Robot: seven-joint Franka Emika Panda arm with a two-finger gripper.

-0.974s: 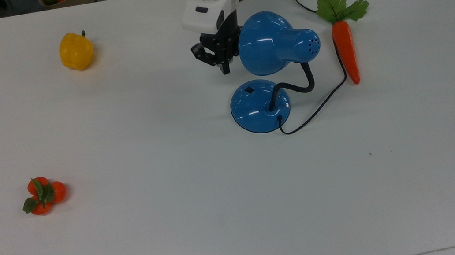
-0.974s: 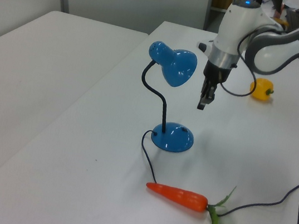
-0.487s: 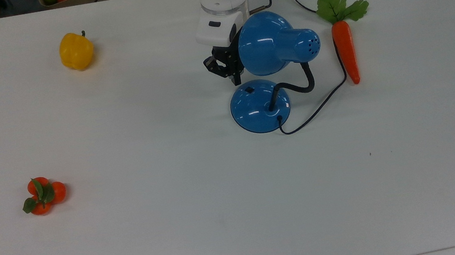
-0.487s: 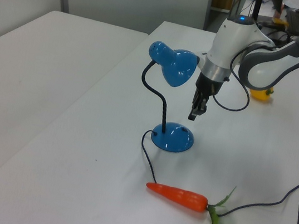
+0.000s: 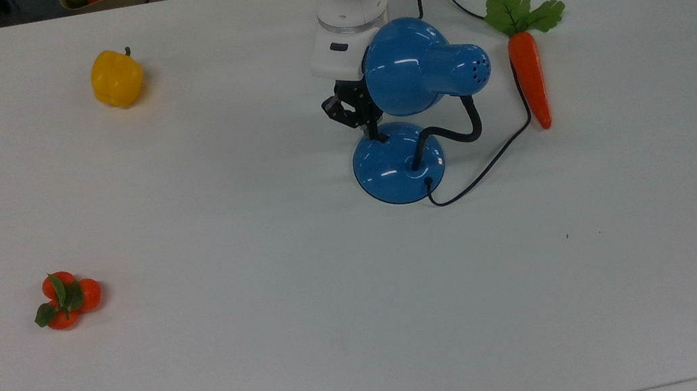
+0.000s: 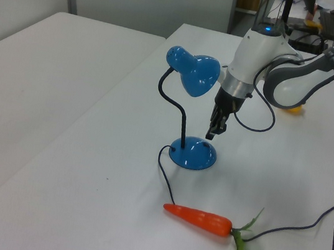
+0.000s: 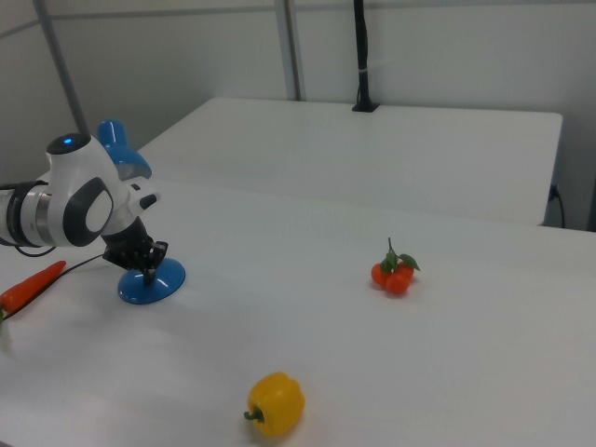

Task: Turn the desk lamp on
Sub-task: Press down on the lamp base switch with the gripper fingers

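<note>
1. I see the desk lamp [image 5: 398, 161] standing near the middle of the far half of the tabletop [image 5: 314, 337] in the top view, with its dome shade [image 5: 405, 65] above its round base.
2. My gripper [image 5: 372, 134] points down at the base's far edge, where the switch sits; its fingers are together.
3. The black cord [image 5: 487, 166] trails off the base.
4. A carrot [image 5: 528, 78] lies just beside the cord.
5. A yellow pepper [image 5: 116, 78] and some tomatoes [image 5: 65, 300] lie well apart.
</note>
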